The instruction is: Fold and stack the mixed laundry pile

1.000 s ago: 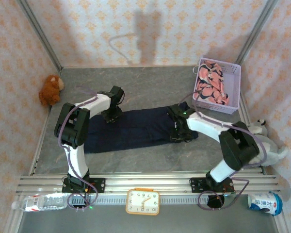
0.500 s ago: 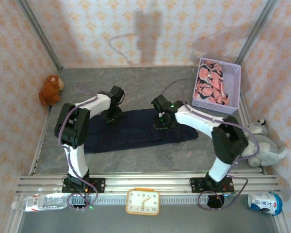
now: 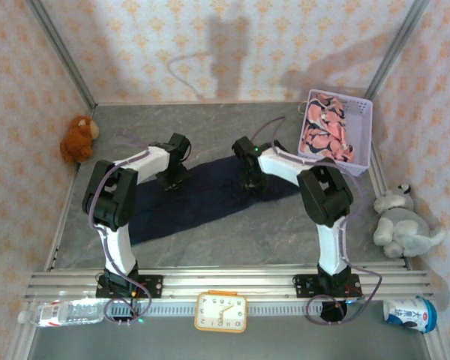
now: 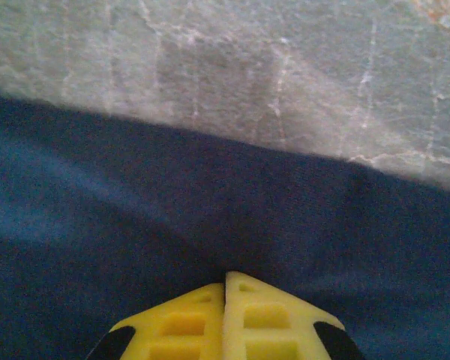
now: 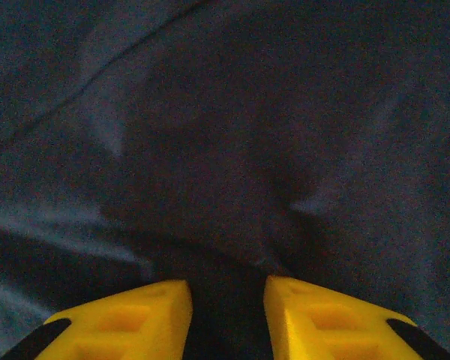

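Right gripper (image 5: 226, 304) has swept leftward, dragging the right end of the navy garment (image 3: 202, 201) toward the back, jaws narrowed on a cloth fold. Left gripper (image 4: 225, 279), jaws fully together, presses the garment's far edge. Pink garment (image 3: 326, 133) lies in the basket (image 3: 367, 129).

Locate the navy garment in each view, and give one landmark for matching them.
Top external: navy garment lies slantwise across the middle of the grey table.
Left wrist: it spans the lower two thirds, below the grey table.
Right wrist: its dark folds spread above the yellow fingers.
Landmark: the grey table along its far edge, top and left wrist views.
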### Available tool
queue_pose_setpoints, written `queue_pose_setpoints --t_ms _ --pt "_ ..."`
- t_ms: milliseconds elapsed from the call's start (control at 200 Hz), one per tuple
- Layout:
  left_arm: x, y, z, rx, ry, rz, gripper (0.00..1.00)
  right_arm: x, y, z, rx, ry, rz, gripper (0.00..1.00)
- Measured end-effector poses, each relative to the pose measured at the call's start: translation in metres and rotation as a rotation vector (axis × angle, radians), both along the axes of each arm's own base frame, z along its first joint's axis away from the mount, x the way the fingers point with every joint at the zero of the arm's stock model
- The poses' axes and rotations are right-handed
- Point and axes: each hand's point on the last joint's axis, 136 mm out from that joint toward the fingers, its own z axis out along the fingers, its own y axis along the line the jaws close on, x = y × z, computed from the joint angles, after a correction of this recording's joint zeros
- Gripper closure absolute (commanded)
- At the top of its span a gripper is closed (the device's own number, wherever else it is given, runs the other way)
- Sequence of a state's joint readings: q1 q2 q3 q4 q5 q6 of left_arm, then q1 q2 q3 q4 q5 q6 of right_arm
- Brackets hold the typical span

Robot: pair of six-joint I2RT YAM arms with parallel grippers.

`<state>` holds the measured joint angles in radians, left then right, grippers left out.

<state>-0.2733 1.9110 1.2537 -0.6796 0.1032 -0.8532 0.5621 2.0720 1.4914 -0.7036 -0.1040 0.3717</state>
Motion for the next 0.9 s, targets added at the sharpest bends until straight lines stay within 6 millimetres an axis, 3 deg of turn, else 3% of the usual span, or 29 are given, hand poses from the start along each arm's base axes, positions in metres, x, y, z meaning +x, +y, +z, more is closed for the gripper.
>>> queue_pose_setpoints --t_ms 70,180,305,490,671,781,901 --pt "0.003 -0.008 0.001 -0.034 -0.013 0.021 1.0 0.042 0.0 0.003 0.011 -0.049 -0.018 0.64" --pt "0.007 -0.026 0.002 -0.089 -0.038 0.042 0.9 0.1 0.0 0.009 0.017 -0.12 -0.02 0.61" --pt "0.007 -0.051 0.005 -0.16 -0.049 0.057 0.69 0.132 -0.005 0.016 0.0 -0.16 -0.007 0.55" --pt "0.007 -0.053 0.034 -0.159 -0.088 0.024 0.63 0.129 -0.008 0.038 -0.002 -0.169 0.002 0.54" --pt "0.003 -0.046 0.068 -0.088 -0.152 -0.081 0.69 0.089 -0.009 0.051 0.085 -0.121 -0.05 0.54" --pt "-0.015 -0.049 0.061 -0.035 -0.126 -0.154 0.68 0.078 -0.005 0.045 0.146 -0.098 -0.107 0.54" --pt "-0.05 -0.053 0.033 0.012 -0.039 -0.215 0.66 0.076 0.001 0.031 0.191 -0.069 -0.17 0.51"
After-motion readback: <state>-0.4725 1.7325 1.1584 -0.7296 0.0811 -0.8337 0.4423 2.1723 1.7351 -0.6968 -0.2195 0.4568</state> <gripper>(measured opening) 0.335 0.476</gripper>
